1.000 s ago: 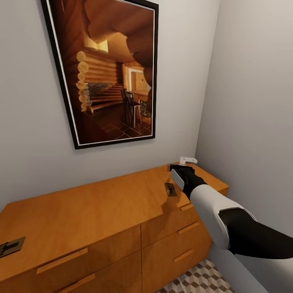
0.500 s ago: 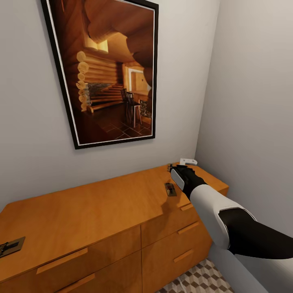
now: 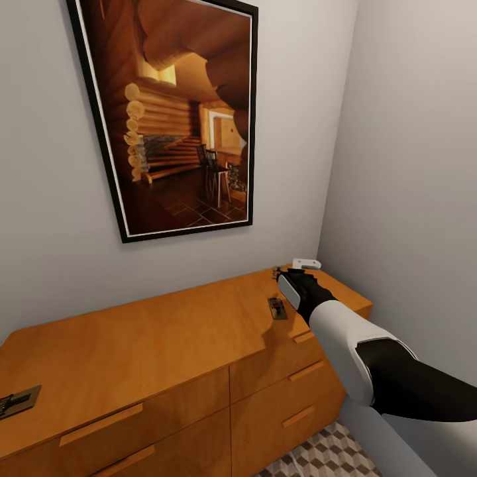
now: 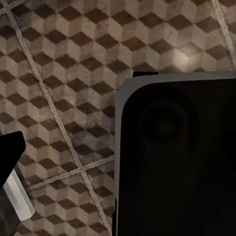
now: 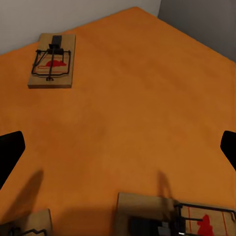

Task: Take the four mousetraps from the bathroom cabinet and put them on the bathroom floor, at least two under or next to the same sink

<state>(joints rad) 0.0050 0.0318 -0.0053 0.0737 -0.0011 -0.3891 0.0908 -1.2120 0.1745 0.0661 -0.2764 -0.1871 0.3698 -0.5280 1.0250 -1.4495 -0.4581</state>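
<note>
Orange-brown wood makes up the low, wide cabinet point(image 3: 165, 344) standing against the grey wall, its plain flat top carrying the small flat brown wooden mousetraps with dark wire parts. In the head view one mousetrap point(image 3: 277, 308) lies near the front edge of the top, just beside the right arm's black wrist, and another mousetrap point(image 3: 16, 401) lies at the far left end of the top, well apart from it. The right claw point(image 3: 289, 270) hangs over the back right corner of the cabinet.

Seen from the right wrist, the orange top spreads out between the two dark fingertips point(image 5: 10, 155), which stand wide apart with nothing between them. One mousetrap with a red bit point(image 5: 52, 67) lies ahead toward the wall, a second point(image 5: 177, 216) lies close under the wrist, and the corner of a third point(image 5: 27, 225) shows at the picture's edge.

A large black-framed picture of a log-cabin interior point(image 3: 175, 112) hangs on the wall above the cabinet. Slim bar handles point(image 3: 101, 424) of the same wood run across the drawer fronts.

The left wrist view looks onto the bathroom floor of brown, beige and cream cube-patterned tiles point(image 4: 64, 78) with thin pale grout lines. Whether the left claw is wide or narrow cannot be told there.
</note>
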